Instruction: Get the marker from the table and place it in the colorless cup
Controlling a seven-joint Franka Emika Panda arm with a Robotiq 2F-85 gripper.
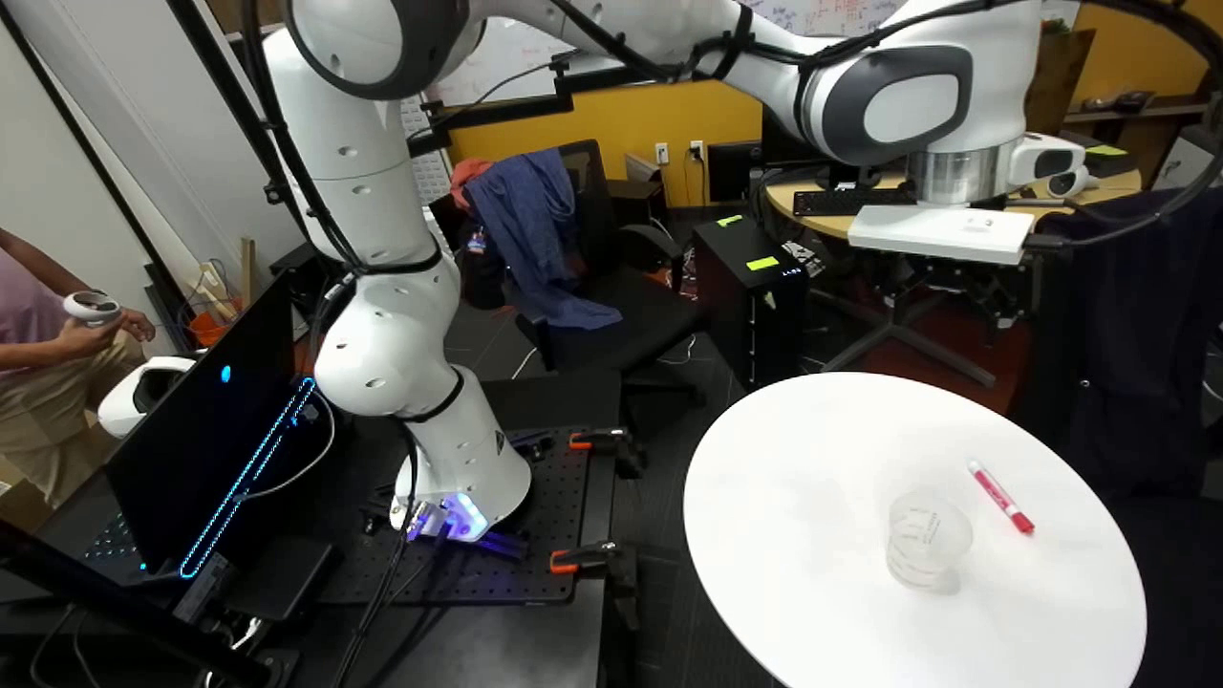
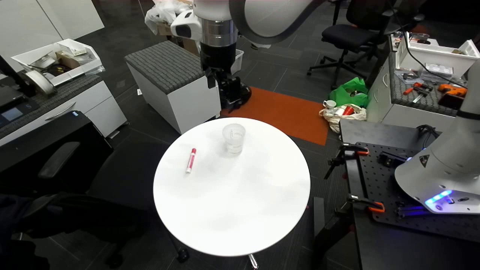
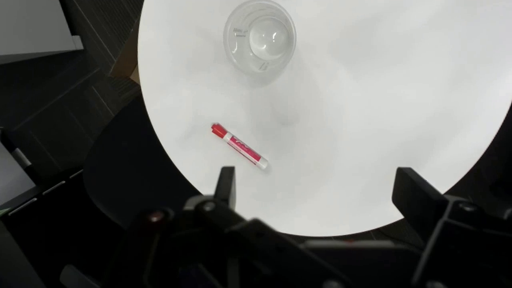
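"So, what's the room like?"

"A round white table [image 2: 232, 210] stands on a dark floor [image 2: 285, 60]. In an exterior view, a black desk [image 2: 397, 251] bearing the robot's base [image 2: 442, 174] is on the right, an orange floor patch [image 2: 285, 112] on the far side."

"And containers?"

"A colorless cup [image 2: 234, 139] stands upright toward the table's far edge, markings showing; whether liquid sits inside, I can't tell. Far left, a white bin [image 2: 80, 70] holds a brown box [image 2: 68, 60] among other items."

"Where's the marker [image 2: 191, 161]?"

"Lying on the table, left of the cup and nearer, apart from it, red cap [image 2: 193, 150] on the far end."

"How many of each?"

"One cup, one marker, two orange-and-black clamps [image 2: 365, 202] at the desk's edge."

"The gripper [image 3: 315, 185]?"

"Its fingers [image 3: 227, 186] stand wide apart in the wrist view, the table showing between them."
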